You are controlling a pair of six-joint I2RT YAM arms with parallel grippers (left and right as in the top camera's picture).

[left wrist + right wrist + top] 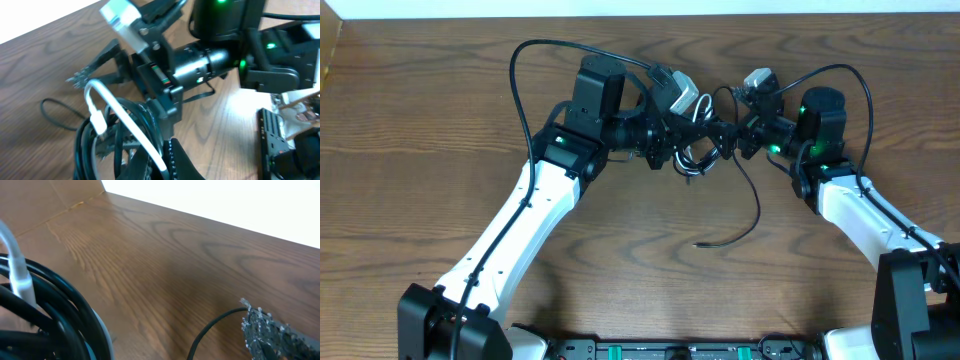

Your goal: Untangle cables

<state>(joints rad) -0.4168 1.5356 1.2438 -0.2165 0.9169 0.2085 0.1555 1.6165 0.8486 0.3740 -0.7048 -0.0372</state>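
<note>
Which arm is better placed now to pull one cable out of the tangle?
Probably right. The right fingers are open and empty beside the cables. The left fingers are shut on the cables, holding them.

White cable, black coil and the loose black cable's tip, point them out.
white cable (96, 117), left wrist view, on its plug end.
black coil (60, 305), right wrist view, on an outer loop.
loose black cable (703, 243), overhead view, on its free tip.

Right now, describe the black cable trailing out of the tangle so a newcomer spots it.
On the wooden table, look at the far middle, where the left arm and right arm meet over the cable bundle. One thin black cable leaves it and curves toward the near edge, ending in a small plug. It alone lies loose on the wood.
</note>
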